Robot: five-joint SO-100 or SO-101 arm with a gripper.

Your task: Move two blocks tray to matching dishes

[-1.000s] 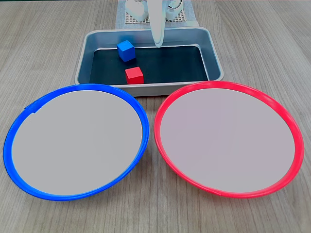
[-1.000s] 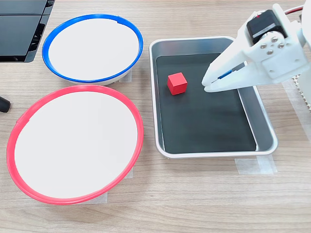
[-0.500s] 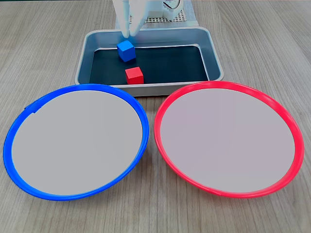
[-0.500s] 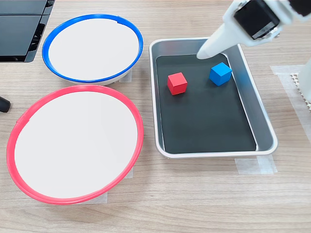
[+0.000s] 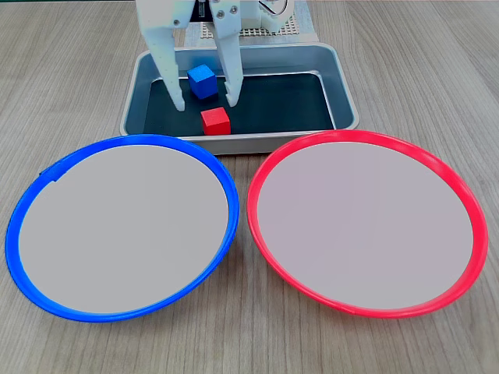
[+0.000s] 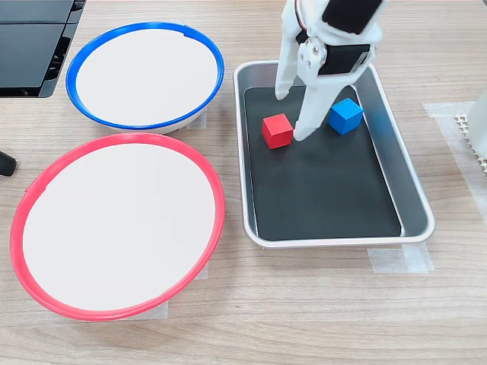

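In a fixed view, nearest on the wooden surface point(image 5: 390, 47) sit two large round shallow dishes, the blue-rimmed dish point(image 5: 121, 226) on the left and the red-rimmed dish point(image 5: 366, 224) on the right, both without blocks. Beyond them, the rectangular silver metal tray point(image 5: 343, 86) holds the small red cube point(image 5: 214, 120) near its front wall and the small blue cube point(image 5: 202, 81) farther back. The white gripper point(image 5: 206, 101) hangs over the tray, fingers point(image 5: 172, 74) apart, gripping nothing. It seems to be settling on a cube; best to centre one block squarely between the fingers, lower fully, and avoid nudging the other.
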